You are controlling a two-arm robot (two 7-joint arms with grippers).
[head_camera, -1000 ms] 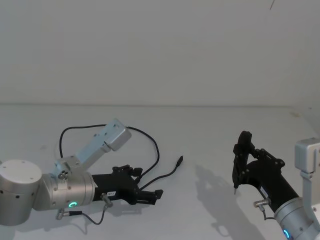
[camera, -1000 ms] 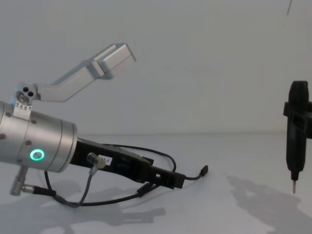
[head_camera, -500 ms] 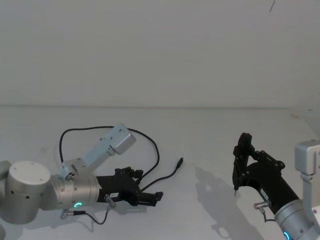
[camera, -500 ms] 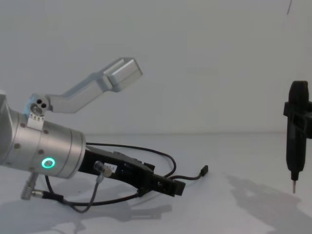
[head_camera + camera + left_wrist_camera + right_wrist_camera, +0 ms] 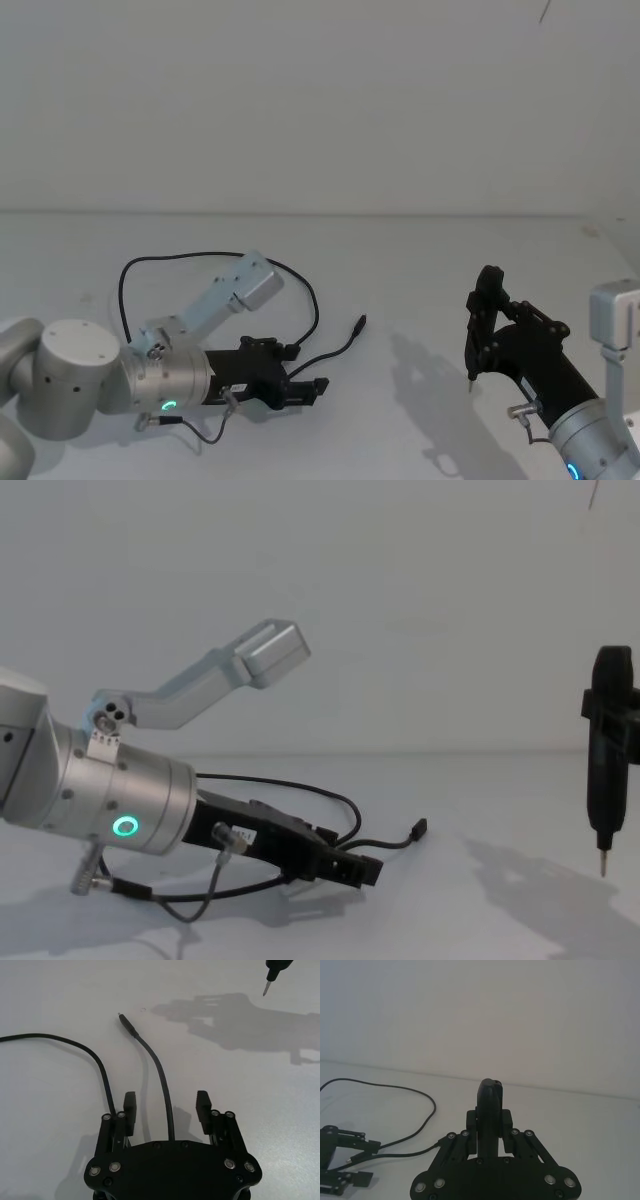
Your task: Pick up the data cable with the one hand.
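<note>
The data cable [image 5: 311, 300] lies loose on the white table [image 5: 430, 260], looping back toward the left, with one plug [image 5: 360, 323] pointing right. The one hand, my left gripper [image 5: 312, 390], is low over the table with its jaws open. In the left wrist view the cable [image 5: 160, 1070] runs straight between the two fingers [image 5: 202, 1106] and touches neither. The chest view shows the left gripper [image 5: 365, 870] tilted down beside the cable [image 5: 345, 805]. My right gripper [image 5: 483, 325] hangs at the right, shut on a black tool with a metal tip [image 5: 603, 865].
A second stretch of the cable [image 5: 102, 1072] passes close by the outer side of one left finger. A short grey wire [image 5: 190, 905] hangs under the silver wrist. The table reaches back to a plain white wall.
The left wrist has shifted right and forward and tilted lower, while its fingertips stayed by the cable. The right arm has not moved.
</note>
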